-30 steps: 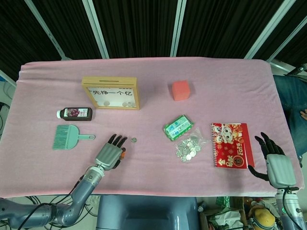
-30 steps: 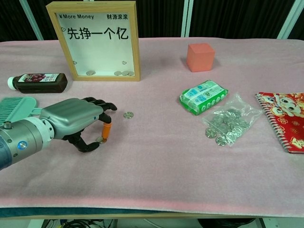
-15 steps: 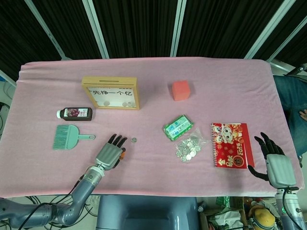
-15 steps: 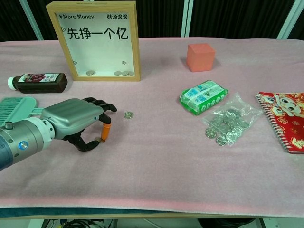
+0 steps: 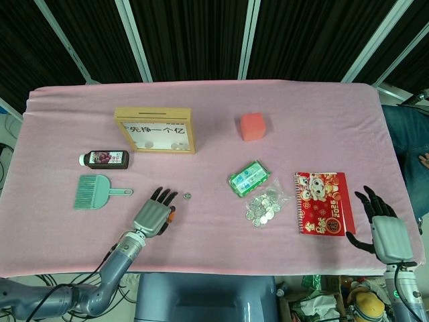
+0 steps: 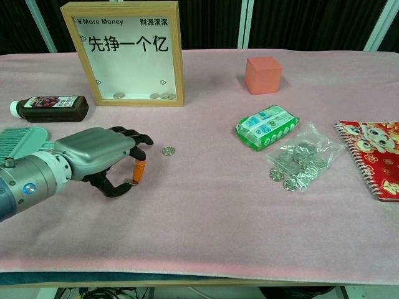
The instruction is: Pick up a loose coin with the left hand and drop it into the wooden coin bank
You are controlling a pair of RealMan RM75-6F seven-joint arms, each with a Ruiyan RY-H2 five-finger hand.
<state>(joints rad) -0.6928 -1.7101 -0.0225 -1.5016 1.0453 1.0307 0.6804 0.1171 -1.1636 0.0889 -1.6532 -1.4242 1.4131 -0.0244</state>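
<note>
The wooden coin bank (image 5: 155,115) (image 6: 178,56) stands upright at the back left, with a few coins behind its window. My left hand (image 5: 153,216) (image 6: 100,156) rests low on the pink cloth in front of it. Its thumb and orange-tipped finger pinch a coin (image 6: 130,182) right at the cloth surface. A second loose coin (image 5: 188,196) (image 6: 168,150) lies just to the right of the fingers. My right hand (image 5: 387,231) hovers at the table's right front edge, fingers spread and holding nothing.
A dark bottle (image 6: 47,107) and a teal brush (image 5: 94,190) lie to the left of the hand. To the right are a green packet (image 6: 267,128), a clear bag of coins (image 6: 302,157), a red notebook (image 5: 323,202) and an orange cube (image 6: 262,75).
The left hand has drawn slightly back with the coin held at its fingertips; otherwise nothing has moved.
</note>
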